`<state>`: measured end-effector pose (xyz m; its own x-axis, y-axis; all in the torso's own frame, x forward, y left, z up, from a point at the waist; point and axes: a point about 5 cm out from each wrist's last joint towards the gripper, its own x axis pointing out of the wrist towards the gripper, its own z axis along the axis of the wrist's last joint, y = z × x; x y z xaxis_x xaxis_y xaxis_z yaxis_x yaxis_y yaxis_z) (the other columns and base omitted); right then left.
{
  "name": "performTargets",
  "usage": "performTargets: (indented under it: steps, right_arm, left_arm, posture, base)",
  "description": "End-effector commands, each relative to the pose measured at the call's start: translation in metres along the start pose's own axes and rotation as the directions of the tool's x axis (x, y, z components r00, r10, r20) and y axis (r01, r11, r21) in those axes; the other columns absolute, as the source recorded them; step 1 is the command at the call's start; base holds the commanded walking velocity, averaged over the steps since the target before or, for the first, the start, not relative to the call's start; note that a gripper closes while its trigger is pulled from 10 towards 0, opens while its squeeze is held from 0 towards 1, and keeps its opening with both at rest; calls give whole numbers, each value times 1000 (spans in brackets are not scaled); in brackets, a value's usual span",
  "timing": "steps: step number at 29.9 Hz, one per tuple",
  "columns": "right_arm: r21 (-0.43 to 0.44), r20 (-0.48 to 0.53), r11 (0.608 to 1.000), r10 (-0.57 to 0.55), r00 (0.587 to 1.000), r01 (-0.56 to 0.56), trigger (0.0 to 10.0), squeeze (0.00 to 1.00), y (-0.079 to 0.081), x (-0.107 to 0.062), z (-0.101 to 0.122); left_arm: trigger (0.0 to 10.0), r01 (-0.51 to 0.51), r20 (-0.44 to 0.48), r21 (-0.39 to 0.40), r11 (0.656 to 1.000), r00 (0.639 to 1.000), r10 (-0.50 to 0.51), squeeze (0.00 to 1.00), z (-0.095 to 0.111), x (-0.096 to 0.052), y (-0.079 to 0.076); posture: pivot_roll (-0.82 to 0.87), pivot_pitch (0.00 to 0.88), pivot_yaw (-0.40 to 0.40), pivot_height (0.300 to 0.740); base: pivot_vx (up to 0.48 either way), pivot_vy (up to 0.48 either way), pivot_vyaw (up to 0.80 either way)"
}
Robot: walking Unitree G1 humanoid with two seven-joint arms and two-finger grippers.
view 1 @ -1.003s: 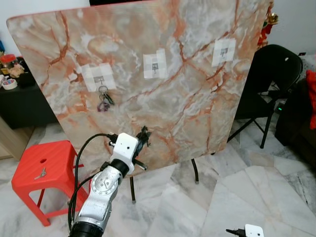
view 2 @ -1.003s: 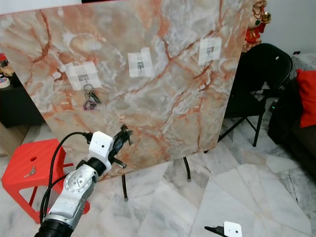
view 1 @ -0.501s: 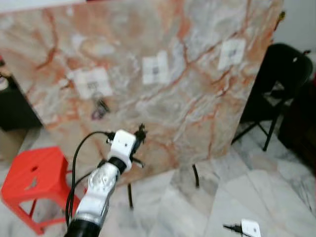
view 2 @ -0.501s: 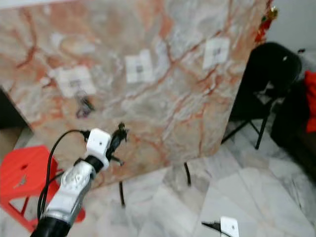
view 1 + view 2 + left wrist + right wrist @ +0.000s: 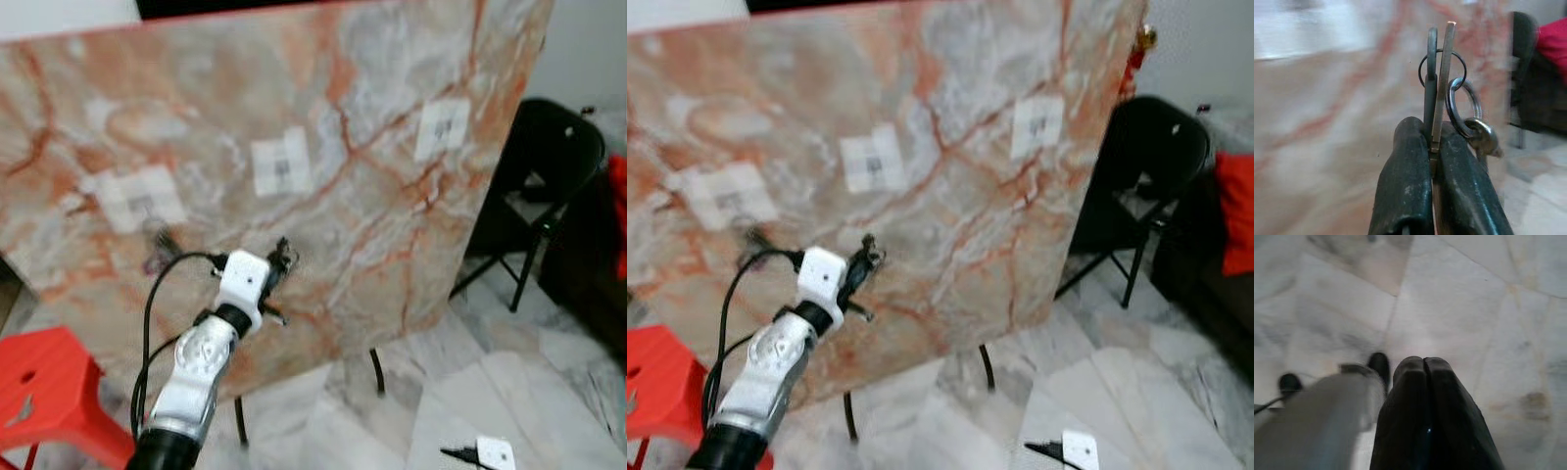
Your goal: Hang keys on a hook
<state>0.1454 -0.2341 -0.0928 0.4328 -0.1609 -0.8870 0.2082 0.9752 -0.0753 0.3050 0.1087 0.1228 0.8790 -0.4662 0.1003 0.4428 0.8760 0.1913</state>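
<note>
My left gripper (image 5: 281, 259) is raised in front of the tilted marble board (image 5: 372, 88), below the middle hook patch (image 5: 282, 166). Its fingers (image 5: 1405, 181) are shut on a bunch of keys (image 5: 1442, 73); two flat keys stick out past the tips and a split ring (image 5: 1464, 107) hangs beside them. Two more white hook patches sit on the board, a left one (image 5: 142, 201) and a right one (image 5: 441, 127). A dark, blurred key bunch (image 5: 157, 250) hangs under the left patch. My right gripper (image 5: 460, 453) hangs low over the floor, fingers (image 5: 1425, 401) pressed together.
A red plastic stool (image 5: 39, 392) stands at the lower left. To the right of the board stands a black folding chair (image 5: 558, 166), with something red (image 5: 619, 196) at the frame's edge. The board's thin black legs (image 5: 376, 370) rest on the pale marble floor (image 5: 549, 392).
The whole view has shifted and blurred, so the camera moved. My left gripper, still holding the keys, now sits higher against the board, closer to the middle hook patch.
</note>
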Motion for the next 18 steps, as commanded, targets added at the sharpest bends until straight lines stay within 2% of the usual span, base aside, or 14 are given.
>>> performTargets:
  steps: [1, 9, 18]
  right_arm:
    - [8, 1, 1000, 8, 1000, -8, 10000, 0, 5, 0, 1]
    - [6, 3, 1000, 7, 1000, -7, 10000, 0, 5, 1, 1]
    - [21, 6, 1000, -2, 1000, 2, 10000, 0, 5, 1, 1]
  left_arm:
    - [10000, -7, -2, 3, 1000, 1000, 7, 0, 1, -2, 7]
    - [10000, 7, -7, -15, 1000, 1000, -7, 0, 1, -2, 5]
    - [10000, 27, -12, -16, 999, 1000, -27, 0, 1, -2, 3]
  posture:
    - [17, 0, -6, 740]
    - [21, 0, -4, 740]
    - [19, 0, 1, 740]
  base:
    - [0, 0, 0]
    - [0, 0, 0]
    - [0, 390, 0]
